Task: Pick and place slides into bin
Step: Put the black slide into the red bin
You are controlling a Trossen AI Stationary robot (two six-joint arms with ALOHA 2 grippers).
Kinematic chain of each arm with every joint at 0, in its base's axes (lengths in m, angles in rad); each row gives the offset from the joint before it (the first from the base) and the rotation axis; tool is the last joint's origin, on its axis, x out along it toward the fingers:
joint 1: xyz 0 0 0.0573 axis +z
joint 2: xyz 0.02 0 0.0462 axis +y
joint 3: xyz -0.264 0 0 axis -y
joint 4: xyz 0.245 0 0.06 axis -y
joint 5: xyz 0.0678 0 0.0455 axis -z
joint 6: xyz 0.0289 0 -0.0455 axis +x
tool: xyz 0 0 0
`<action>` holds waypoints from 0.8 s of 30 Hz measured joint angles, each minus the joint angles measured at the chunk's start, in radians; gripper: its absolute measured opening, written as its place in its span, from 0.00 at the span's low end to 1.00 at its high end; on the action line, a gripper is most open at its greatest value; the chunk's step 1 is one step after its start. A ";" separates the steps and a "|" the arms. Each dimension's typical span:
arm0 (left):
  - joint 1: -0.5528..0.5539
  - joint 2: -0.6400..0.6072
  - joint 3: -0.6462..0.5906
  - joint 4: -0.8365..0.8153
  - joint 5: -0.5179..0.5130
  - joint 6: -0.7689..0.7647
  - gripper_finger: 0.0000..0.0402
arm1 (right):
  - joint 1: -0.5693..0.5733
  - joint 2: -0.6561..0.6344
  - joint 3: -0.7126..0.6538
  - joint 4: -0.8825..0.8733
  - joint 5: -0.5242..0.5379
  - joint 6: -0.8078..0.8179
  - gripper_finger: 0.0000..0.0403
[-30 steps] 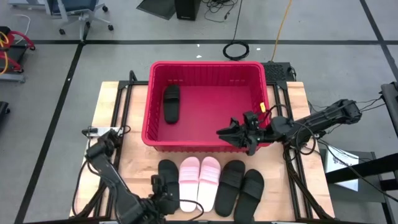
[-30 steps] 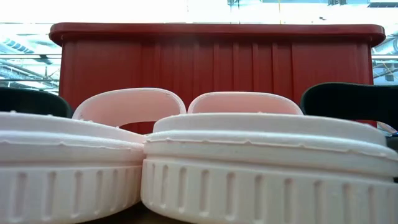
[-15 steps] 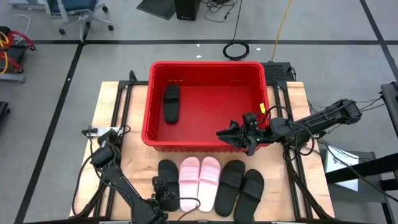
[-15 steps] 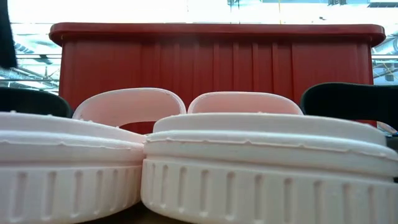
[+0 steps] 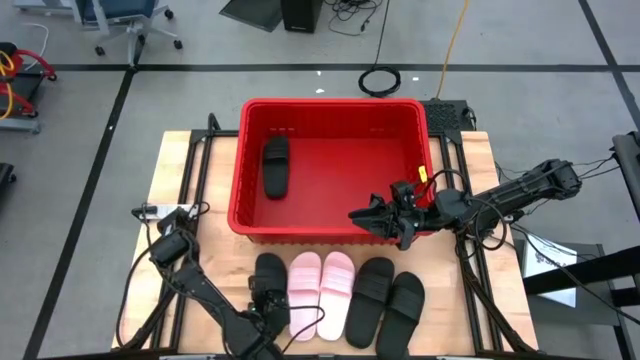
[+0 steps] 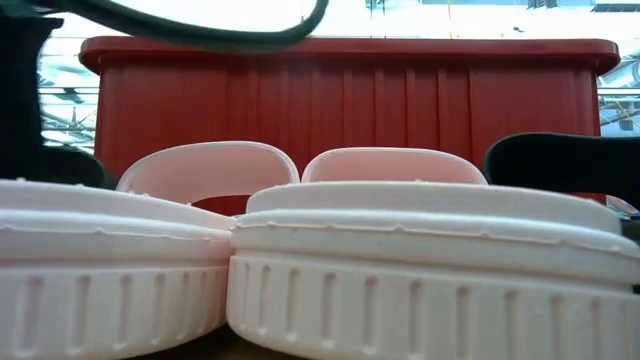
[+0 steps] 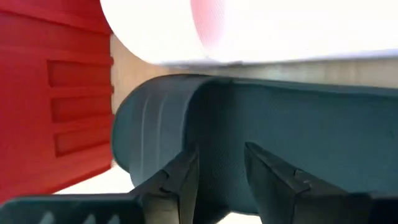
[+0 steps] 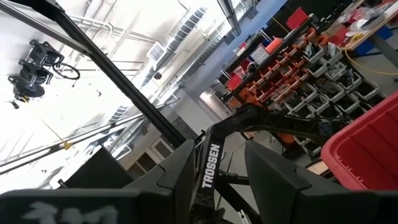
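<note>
The left gripper (image 5: 268, 308) sits low over the middle of the leftmost black slide (image 5: 268, 280), its fingers (image 7: 180, 180) slightly apart just above the sole with nothing held. That slide lies beside the pink pair (image 5: 321, 290), with two more black slides (image 5: 387, 298) to their right, all in front of the red bin (image 5: 333, 117), where one black slide (image 5: 275, 165) already lies. The right gripper (image 5: 368, 215) hovers at the bin's near right rim, fingers (image 8: 186, 168) slightly apart and empty.

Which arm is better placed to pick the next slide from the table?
Left. The left gripper is right at the leftmost black slide, while the right gripper waits at the bin front wall.
</note>
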 joint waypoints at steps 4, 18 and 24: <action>0.020 0.000 0.000 -0.018 -0.023 0.040 0.34 | 0.000 0.000 0.000 0.000 -0.001 0.000 0.32; 0.098 -0.001 -0.048 -0.015 -0.046 0.137 0.34 | 0.023 0.000 0.000 -0.001 -0.004 0.000 0.32; 0.123 -0.001 -0.055 0.014 -0.077 0.174 0.34 | 0.033 0.000 0.000 -0.001 -0.004 -0.003 0.32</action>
